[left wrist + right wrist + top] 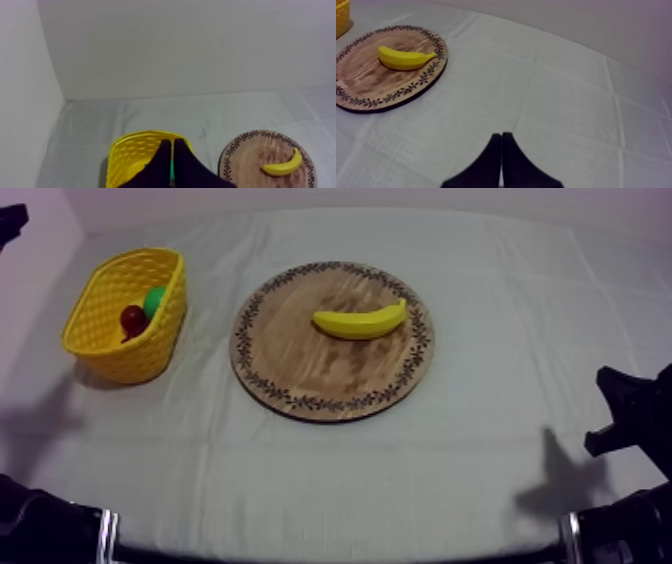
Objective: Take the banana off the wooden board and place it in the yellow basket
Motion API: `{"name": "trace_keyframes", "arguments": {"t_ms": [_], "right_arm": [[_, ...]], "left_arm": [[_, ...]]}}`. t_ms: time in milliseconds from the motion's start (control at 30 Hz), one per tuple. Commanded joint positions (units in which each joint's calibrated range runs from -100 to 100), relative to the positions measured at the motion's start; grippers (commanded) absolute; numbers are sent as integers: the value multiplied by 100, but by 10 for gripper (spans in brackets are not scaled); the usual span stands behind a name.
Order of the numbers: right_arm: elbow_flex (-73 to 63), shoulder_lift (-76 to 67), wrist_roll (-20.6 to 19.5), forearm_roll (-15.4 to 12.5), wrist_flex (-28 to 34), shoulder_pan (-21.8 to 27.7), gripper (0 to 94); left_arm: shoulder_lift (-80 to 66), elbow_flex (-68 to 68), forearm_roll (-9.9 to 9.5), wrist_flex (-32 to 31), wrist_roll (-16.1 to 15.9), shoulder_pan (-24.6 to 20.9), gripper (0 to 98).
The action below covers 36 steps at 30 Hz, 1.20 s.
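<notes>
A yellow banana lies on the right half of the round wooden board in the middle of the table. The yellow basket stands at the left and holds a small red fruit and a green fruit. My left gripper is shut on nothing, its fingers a narrow wedge just in front of the basket, with the banana off to its side. My right gripper is also shut on nothing, over bare cloth well away from the board and the banana.
My right arm sits at the table's right edge and my left arm high at the left. Bare grey-white cloth lies between the board and the front edge. A wall rises behind the table.
</notes>
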Motion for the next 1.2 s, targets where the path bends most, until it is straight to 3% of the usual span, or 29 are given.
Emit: {"name": "trace_keyframes", "arguments": {"t_ms": [0, 367, 667, 900, 1167], "right_arm": [[-3, 0, -1, -2, -6, 0, 3], [-3, 0, -3, -2, -6, 0, 3], [-3, 0, -1, -2, -6, 0, 3], [-3, 0, -1, -2, -6, 0, 3], [-3, 0, -1, -2, -6, 0, 3]], "left_arm": [[522, -657, -7, 126, -18, 46, 0], [2349, -3507, -8, 1322, 9, 580, 0], [3495, -5233, 66, 2262, -330, 1166, 0], [4297, -5988, 170, 2420, -558, 1445, 0], [5273, -6354, 114, 2448, -649, 1714, 0]]}}
